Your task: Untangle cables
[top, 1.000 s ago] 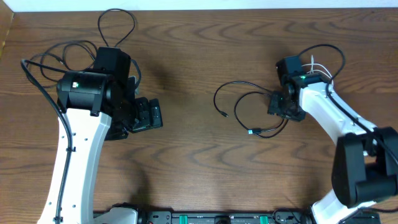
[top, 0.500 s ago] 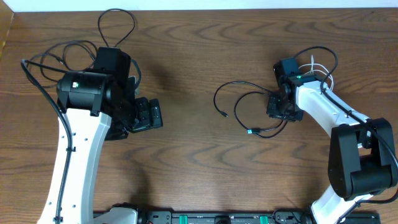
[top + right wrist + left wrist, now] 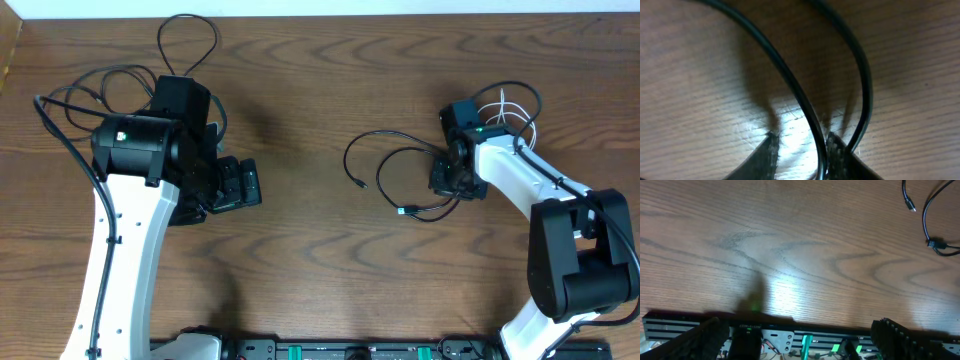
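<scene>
A thin black cable lies in loose loops at mid-table, one small plug pointing left, the other toward the front right. My right gripper is down on the loops' right side. In the right wrist view one strand runs between the fingers and rests against the right fingertip. The left fingertip stands a small gap away from it. A second strand passes outside the right finger. A white cable curls behind the right arm. Another black cable loops at the back left. My left gripper hangs wide open and holds nothing.
Thicker black wires trail beside the left arm. The arm-base rail runs along the table's front edge. In the left wrist view the cable's plugs show at the top right, far from those fingers.
My right gripper's jaws have narrowed around the black cable strand, and the wrist has lowered slightly. The left arm has not moved.
</scene>
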Action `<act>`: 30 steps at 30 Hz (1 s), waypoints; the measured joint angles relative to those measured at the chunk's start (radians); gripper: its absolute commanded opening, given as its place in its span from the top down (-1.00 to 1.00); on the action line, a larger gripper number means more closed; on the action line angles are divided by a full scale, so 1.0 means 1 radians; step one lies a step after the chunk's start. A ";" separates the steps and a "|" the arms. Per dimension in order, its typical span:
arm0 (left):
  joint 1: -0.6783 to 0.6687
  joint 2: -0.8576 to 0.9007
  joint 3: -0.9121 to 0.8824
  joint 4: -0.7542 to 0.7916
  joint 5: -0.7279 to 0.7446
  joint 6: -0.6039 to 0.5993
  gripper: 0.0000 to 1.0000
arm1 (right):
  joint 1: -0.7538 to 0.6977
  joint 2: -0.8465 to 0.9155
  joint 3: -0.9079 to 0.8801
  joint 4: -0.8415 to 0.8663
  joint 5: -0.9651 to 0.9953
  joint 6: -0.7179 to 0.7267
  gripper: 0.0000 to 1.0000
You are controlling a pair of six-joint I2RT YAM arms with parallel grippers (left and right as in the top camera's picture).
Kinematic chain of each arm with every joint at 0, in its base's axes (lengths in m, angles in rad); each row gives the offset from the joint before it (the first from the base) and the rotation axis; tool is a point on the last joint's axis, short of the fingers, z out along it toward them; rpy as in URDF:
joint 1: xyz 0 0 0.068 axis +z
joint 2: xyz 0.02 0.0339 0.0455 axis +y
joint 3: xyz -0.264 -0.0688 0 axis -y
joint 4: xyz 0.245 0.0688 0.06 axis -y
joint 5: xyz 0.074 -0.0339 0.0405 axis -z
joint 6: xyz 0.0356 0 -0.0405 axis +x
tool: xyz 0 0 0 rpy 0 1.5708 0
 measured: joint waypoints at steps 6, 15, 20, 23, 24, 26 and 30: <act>0.000 0.000 0.000 0.000 0.000 0.000 -0.92 | 0.000 0.000 -0.003 0.023 -0.045 0.002 0.98; 0.000 0.000 0.000 0.000 0.000 0.000 -0.92 | 0.000 -0.053 0.117 -0.099 -0.233 0.001 0.98; 0.000 0.000 0.000 0.000 0.000 0.000 -0.92 | 0.001 -0.212 0.320 -0.108 -0.413 -0.021 0.97; 0.000 0.000 0.000 0.000 0.000 0.000 -0.92 | 0.018 -0.321 0.448 -0.104 -0.482 -0.018 0.97; 0.000 0.000 0.000 0.000 0.000 0.000 -0.92 | 0.029 -0.351 0.481 -0.101 -0.494 -0.016 0.97; 0.000 0.000 0.000 0.000 0.000 0.000 -0.92 | 0.073 -0.415 0.546 -0.088 -0.517 -0.013 0.97; 0.000 0.000 0.000 0.000 0.000 0.000 -0.92 | 0.177 -0.501 0.593 -0.109 -0.486 -0.010 0.97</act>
